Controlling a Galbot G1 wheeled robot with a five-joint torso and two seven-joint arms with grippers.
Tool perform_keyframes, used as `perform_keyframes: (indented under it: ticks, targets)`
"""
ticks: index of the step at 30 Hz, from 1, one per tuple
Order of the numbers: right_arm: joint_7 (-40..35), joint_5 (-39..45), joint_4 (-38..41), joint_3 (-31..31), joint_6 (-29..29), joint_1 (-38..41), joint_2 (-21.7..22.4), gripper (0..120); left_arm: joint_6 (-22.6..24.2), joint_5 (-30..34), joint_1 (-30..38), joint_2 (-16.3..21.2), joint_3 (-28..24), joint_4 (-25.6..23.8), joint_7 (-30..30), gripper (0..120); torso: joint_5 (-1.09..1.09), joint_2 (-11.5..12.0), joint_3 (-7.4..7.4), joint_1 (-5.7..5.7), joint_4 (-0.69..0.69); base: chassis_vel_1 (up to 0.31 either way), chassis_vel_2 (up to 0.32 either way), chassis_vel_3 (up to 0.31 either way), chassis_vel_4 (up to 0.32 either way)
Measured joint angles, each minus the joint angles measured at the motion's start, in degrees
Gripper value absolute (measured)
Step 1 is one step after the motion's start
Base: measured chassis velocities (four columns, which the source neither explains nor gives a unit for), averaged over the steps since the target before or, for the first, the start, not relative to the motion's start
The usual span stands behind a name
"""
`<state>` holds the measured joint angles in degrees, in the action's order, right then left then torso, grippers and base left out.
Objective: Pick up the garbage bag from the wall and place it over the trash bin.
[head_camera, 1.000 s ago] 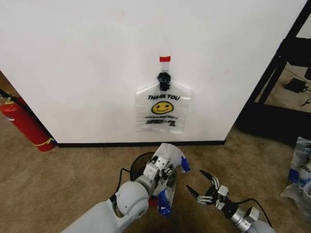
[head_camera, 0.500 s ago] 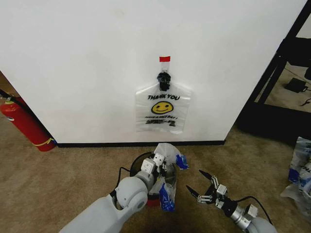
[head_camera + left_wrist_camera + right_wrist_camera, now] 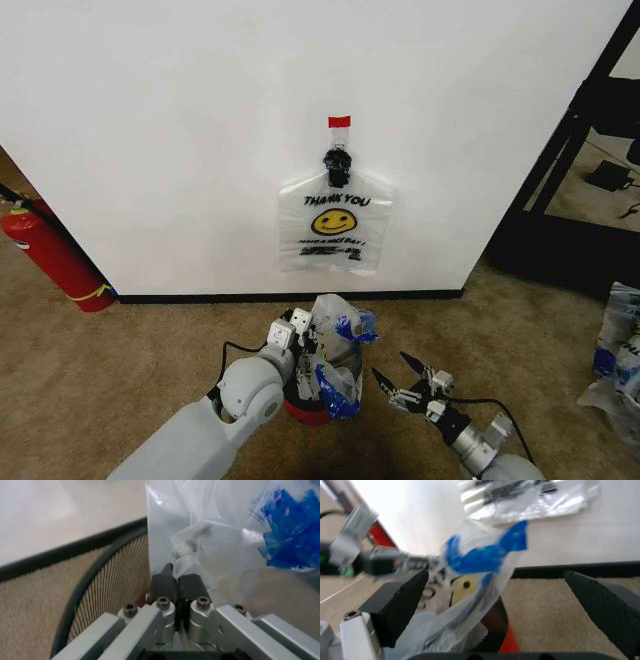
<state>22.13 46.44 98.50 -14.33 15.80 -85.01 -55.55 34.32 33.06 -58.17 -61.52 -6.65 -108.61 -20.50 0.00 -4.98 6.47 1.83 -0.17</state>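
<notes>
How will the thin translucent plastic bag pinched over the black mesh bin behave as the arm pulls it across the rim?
The thin translucent plastic bag with blue patches looks floppy: it crumples and sags from the left tool, whose fingers are shut on a fold. It probably weighs little. The small black wire-mesh bin with a red base might tip or slide if the film snags its rim.

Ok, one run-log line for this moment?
left tool: shut on garbage bag | bag: over trash bin | right tool: open, beside bin
</notes>
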Motion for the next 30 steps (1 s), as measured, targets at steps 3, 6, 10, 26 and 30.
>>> perform_keyframes:
  ticks: [3,6,10,26,30]
  targets:
    - [-5.44,1.59,1.90,0.89,-2.54,0.10,0.56,100,-0.57,-0.01,-1.36,-0.29,0.65,0.53,0.16,0,0.00,0.00,0.00,0.00,-0.01,0.000,0.000,0.000,0.000]
    - [-9.42,3.67,3.94,1.72,-5.77,0.61,2.07,100,-1.06,0.00,-1.86,-0.40,0.88,0.51,0.34,0,0.00,0.00,0.00,0.00,-0.01,0.000,0.000,0.000,0.000]
    - [-11.77,4.54,5.88,2.30,-10.40,1.96,4.57,100,-1.15,0.02,-2.08,-0.47,0.93,-0.19,0.44,0,0.00,0.00,0.00,0.00,-0.01,0.000,0.000,0.000,0.000]
    - [-23.98,9.81,11.14,10.34,-33.53,15.90,11.94,66,-0.98,-0.08,0.08,-1.53,-1.78,-0.80,0.72,0,0.00,-0.01,0.00,0.00,-0.02,0.000,0.000,0.000,0.000]
    - [-24.72,10.03,9.92,11.06,-35.44,17.32,10.87,66,-1.01,-0.05,1.66,-2.42,-3.36,0.40,0.93,0,0.01,0.00,0.00,0.00,-0.03,0.000,0.000,0.000,0.000]
